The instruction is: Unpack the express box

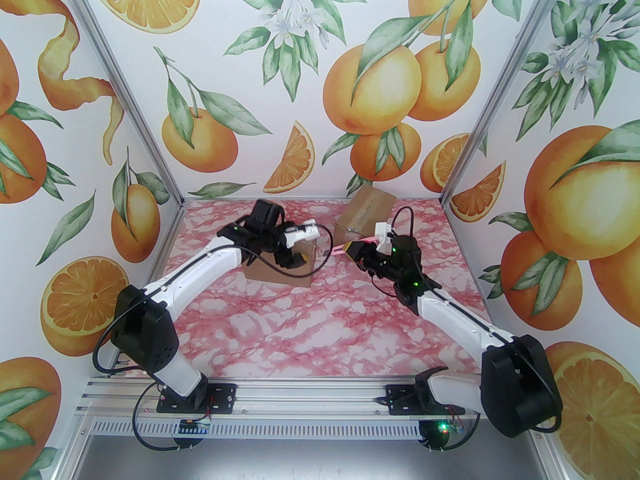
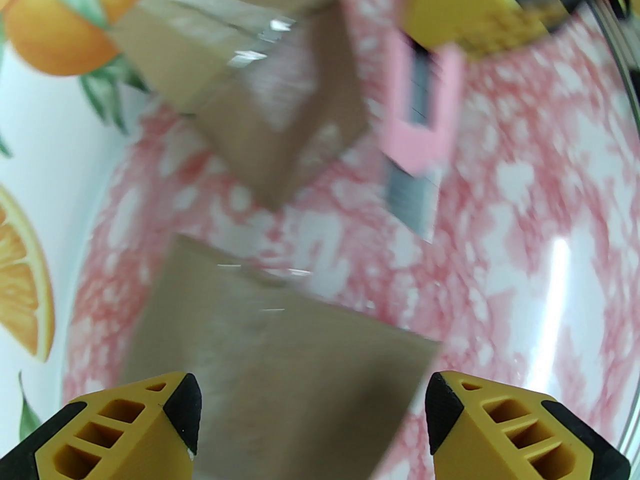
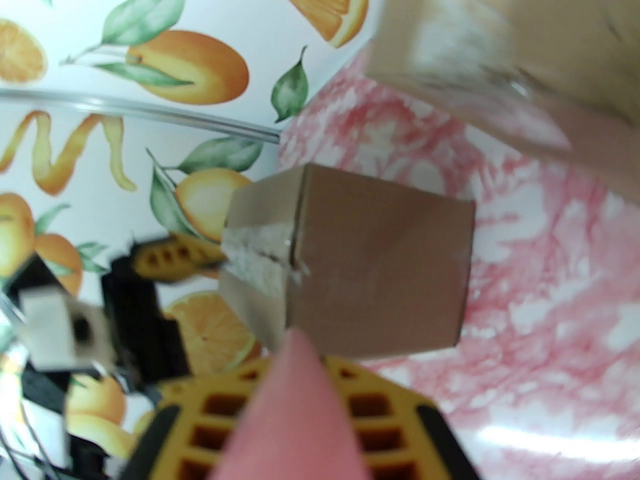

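Express box (image 1: 280,275) is a brown cardboard box with shiny clear tape on it, and it sits on the pink marble table (image 1: 325,328), a bit left of the middle. The left gripper (image 1: 295,255) is right over it. In the left wrist view the yellow fingers (image 2: 150,418) stand wide apart with nothing held between them, and the top of the box lies just past their tips. The picture there is blurry, so I cannot tell if the fingers touch the box. To the right of the box, at about the same depth, is the right gripper (image 1: 356,249). Its fingers are squeezed tight on a pink cutter (image 1: 340,248). The cutter points left, toward the right side of the express box. A gray blade (image 2: 412,198) sticks out of its front end. The tip comes very close to the box, but I cannot tell if it touches. In the right wrist view the box sits just beyond the pink tip, and the tape on its left side looks split. Farther back, by the far wall with the painted oranges, a second box (image 1: 367,210) sits tilted. It is brown and taped too, well apart from the left gripper and just behind the right one.
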You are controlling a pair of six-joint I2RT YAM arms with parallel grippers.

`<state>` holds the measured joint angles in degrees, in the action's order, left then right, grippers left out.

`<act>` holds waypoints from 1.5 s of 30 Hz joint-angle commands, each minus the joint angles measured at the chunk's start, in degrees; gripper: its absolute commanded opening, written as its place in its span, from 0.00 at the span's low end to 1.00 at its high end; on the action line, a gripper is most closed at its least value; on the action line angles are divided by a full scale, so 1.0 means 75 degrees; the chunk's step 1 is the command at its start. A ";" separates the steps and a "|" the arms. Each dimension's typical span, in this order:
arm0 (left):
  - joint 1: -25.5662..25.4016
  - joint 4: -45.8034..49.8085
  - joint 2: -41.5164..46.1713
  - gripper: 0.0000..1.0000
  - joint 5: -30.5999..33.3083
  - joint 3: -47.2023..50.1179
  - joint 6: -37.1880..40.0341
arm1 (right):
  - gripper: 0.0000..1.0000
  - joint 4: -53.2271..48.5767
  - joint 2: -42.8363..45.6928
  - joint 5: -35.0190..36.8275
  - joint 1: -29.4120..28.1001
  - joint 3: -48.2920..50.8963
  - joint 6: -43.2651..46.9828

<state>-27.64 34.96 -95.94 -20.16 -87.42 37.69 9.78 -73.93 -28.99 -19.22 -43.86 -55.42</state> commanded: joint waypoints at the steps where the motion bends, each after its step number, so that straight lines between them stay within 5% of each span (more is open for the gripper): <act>1: 0.0437 0.0339 -0.0426 0.82 0.0064 -0.0933 -0.1141 | 0.00 -0.2035 0.0016 0.0700 -0.0517 -0.0526 0.1832; 6: 0.1156 0.0851 -0.1733 0.83 0.0572 -0.2604 -0.2151 | 0.00 -0.3644 -0.0013 0.1684 -0.1478 -0.0967 0.3276; 12: 0.2167 0.1737 -0.3708 0.80 -0.0994 -0.4560 -0.3665 | 0.00 -0.3447 -0.0580 0.2539 -0.2666 -0.1205 0.4178; 17: 0.2402 0.2027 -0.4053 0.78 -0.1609 -0.4540 -0.3655 | 0.00 -0.2786 -0.1798 0.2877 -0.2992 -0.1998 0.4067; 27: 0.2922 0.1182 -0.1478 0.74 -0.2348 -0.0551 -0.3643 | 0.00 -0.2461 -0.3295 0.3748 -0.2264 -0.3414 0.3578; 34: 0.2862 0.0530 0.0282 0.74 -0.2417 0.1772 -0.4556 | 0.00 -0.2563 -0.5363 0.2654 -0.1944 -0.6065 0.3749; 40: 0.2600 0.0383 0.1345 0.74 -0.1852 0.2649 -0.4756 | 0.00 -0.3707 -0.6905 0.2071 -0.2008 -0.8665 0.4346; 45: 0.2490 0.0373 0.2023 0.75 -0.0802 0.2305 -0.3893 | 0.00 -0.3799 -0.6373 0.2724 -0.1759 -0.8406 0.4787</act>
<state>-8.78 40.21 -84.84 -30.92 -68.07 4.45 -16.40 -124.84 -9.50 -33.85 -107.28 -22.50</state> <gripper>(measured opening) 0.745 0.168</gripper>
